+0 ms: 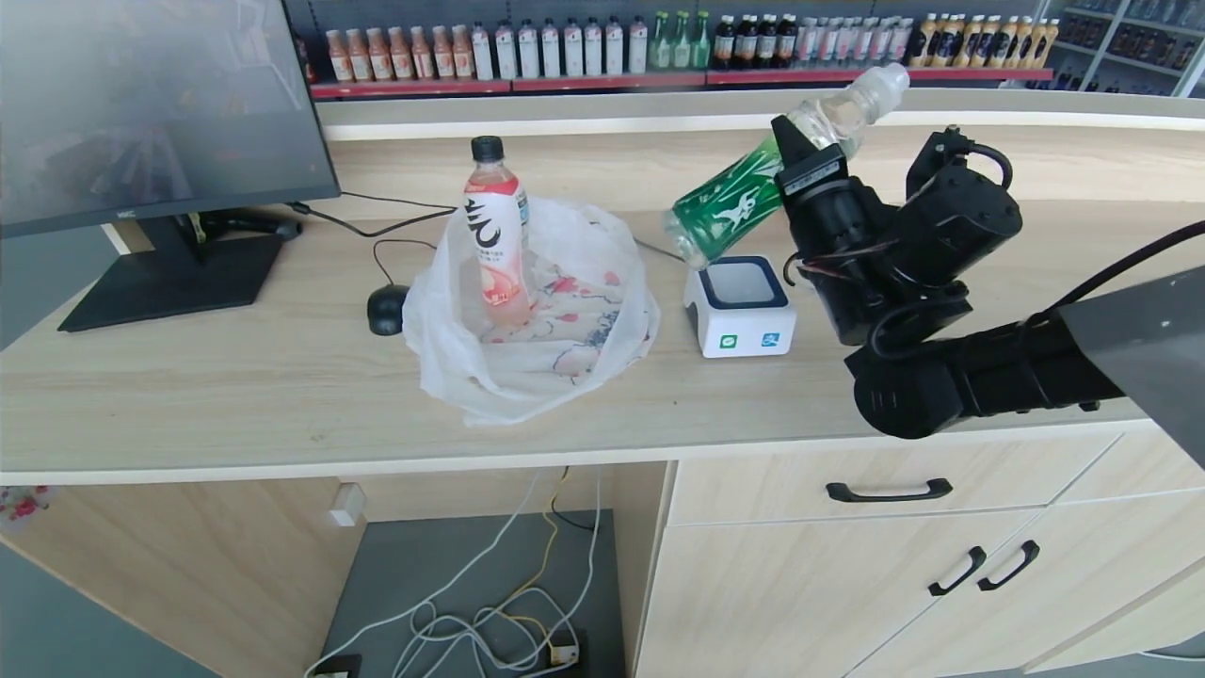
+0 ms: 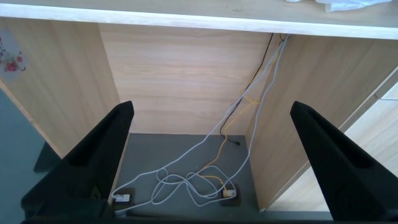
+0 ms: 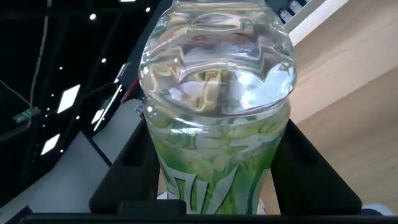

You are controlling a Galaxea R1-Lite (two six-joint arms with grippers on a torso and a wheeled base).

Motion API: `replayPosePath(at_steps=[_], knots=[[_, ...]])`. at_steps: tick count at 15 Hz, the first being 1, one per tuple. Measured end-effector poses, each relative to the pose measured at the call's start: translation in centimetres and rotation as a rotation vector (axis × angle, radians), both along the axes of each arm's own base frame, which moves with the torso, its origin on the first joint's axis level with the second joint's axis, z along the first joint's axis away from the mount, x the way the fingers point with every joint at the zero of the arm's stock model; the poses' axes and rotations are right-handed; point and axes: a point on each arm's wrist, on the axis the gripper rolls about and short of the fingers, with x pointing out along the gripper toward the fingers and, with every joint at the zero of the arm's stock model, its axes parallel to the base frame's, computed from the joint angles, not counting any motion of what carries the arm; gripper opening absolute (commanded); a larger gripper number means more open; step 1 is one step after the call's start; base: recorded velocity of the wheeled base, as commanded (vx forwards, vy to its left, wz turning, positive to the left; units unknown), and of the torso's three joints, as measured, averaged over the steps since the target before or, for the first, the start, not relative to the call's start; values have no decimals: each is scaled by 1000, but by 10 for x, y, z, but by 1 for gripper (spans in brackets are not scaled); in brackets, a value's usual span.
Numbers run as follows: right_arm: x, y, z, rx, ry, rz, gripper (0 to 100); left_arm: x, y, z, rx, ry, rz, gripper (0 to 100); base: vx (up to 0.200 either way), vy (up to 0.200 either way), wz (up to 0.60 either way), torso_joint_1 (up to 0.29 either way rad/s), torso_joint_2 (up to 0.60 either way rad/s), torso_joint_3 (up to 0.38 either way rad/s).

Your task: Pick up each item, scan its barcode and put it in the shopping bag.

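The right gripper (image 1: 800, 143) is clamping the green-labelled clear plastic bottle (image 1: 734, 202), its long axis slanting base-down toward the white cube scanner (image 1: 741, 306) just beneath the gripper.

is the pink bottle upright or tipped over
Upright. The pink bottle stands inside the bag, base down and top pointing up, leaning only slightly.

Two bottles at the checkout counter (image 1: 235, 395): a pink-label bottle (image 1: 496, 240) and, at its 2 o'clock, a green-label bottle (image 1: 730, 202). One shopping bag (image 1: 602, 330), one scanner (image 1: 741, 306), one mouse (image 1: 386, 309), one monitor (image 1: 151, 104) at 10 o'clock. Three drawer handles (image 1: 889, 491) at 5 o'clock.
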Motion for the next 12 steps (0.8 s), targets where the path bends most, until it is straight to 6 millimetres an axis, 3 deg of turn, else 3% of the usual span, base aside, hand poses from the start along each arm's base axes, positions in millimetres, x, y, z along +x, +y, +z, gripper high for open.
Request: replayPosePath(at_steps=[7, 12], knots=[[14, -17, -16, 181, 73, 61, 0, 0, 0, 0, 0, 0, 0, 100, 0, 0, 0, 0, 0, 0], [14, -21, -41, 265, 173, 109, 0, 0, 0, 0, 0, 0, 0, 100, 0, 0, 0, 0, 0, 0]])
